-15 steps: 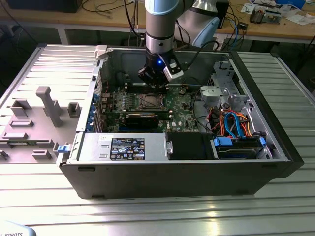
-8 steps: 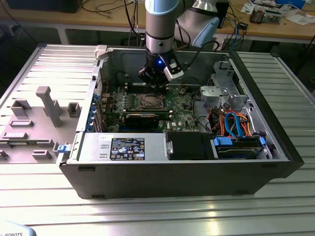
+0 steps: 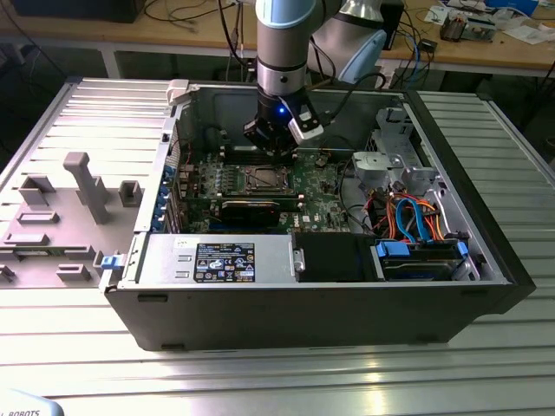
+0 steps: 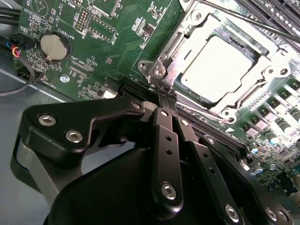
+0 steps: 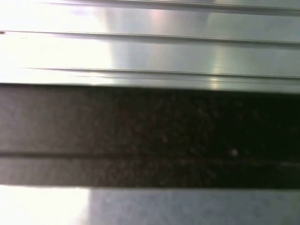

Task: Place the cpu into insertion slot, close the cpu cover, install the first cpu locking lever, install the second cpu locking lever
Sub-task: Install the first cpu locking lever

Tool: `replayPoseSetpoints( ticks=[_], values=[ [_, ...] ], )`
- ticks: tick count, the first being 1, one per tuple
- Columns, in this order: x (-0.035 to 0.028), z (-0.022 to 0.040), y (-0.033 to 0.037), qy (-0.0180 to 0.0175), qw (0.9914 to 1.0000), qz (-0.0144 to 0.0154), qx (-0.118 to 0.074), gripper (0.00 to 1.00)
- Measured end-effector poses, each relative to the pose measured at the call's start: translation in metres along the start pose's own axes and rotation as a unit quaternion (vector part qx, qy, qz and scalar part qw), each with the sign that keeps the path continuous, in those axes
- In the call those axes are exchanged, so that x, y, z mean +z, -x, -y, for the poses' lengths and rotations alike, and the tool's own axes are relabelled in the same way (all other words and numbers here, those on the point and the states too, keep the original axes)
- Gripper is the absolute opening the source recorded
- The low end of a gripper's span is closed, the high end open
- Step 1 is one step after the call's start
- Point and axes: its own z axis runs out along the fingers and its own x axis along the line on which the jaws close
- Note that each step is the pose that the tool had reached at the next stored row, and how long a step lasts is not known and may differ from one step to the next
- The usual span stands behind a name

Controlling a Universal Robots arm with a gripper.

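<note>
Pale blue-grey arm (image 3: 282, 35), black tool (image 4: 166, 93) links, silver screws, seemingly matte

The exterior view looks down at a slant from in front of the open computer case (image 3: 312, 303), far enough back to take in the whole case and the ribbed table (image 3: 260, 381) under it. The second wrist view sits close behind the tool (image 4: 166, 91), looking past it at the insertion slot (image 4: 159, 70) on the motherboard (image 4: 117, 42). Both share that slot (image 3: 263, 179). The first wrist view faces a ribbed metal surface (image 5: 150, 42) and a dark band (image 5: 150, 136) from very near.
</note>
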Motion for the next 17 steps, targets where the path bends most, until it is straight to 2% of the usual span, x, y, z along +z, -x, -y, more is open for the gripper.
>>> replayPoseSetpoints(
  ticks=[6,17],
  values=[
    [-0.0002,0.0001,-0.0018,-0.0004,1.00000,-0.0001,0.000,0.11],
    [0.0011,0.0002,-0.0012,-0.0051,0.99999,-0.0004,0.000,0.11]
  ],
)
